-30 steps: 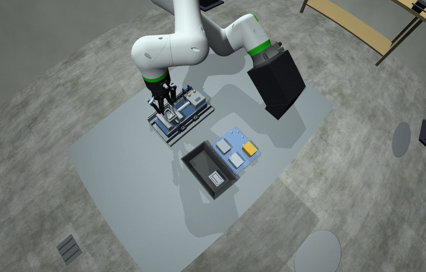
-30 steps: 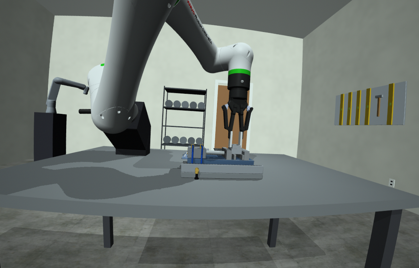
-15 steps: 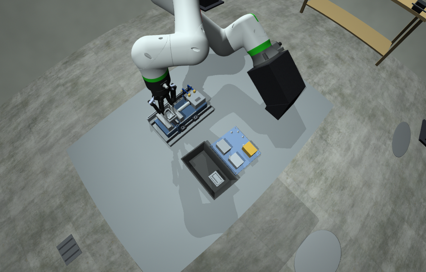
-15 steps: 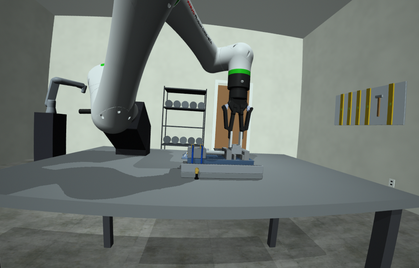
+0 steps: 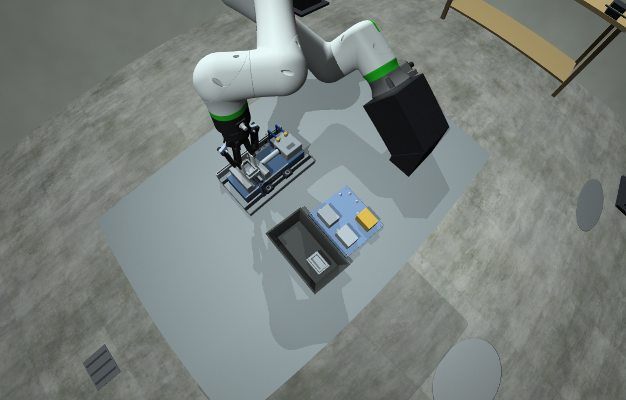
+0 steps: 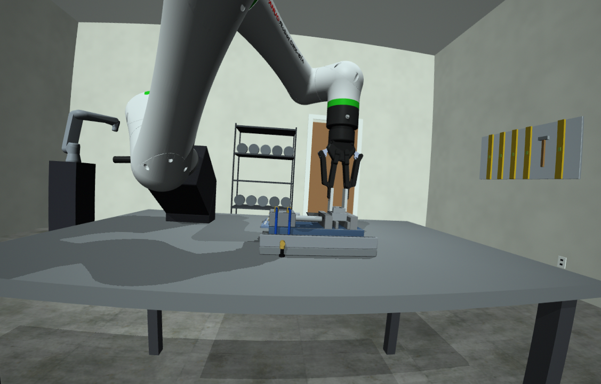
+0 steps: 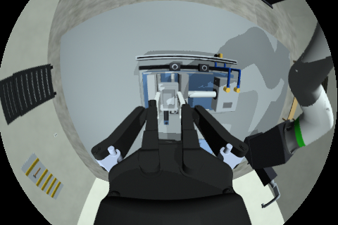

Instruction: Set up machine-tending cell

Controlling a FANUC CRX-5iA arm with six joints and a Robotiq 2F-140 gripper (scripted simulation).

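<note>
Vise (image 5: pixel 275 171): opening, low bars and work stop hidden beneath gripper (image 5: pixel 244 160); held part's pocket too small to tell; fingertips masked in wrist view.

aluminium blanks (image 5: pixel 328 215): 2 | brass blank (image 5: pixel 367 219): 1 | finished parts (image 5: pixel 318 261): 2
</note>
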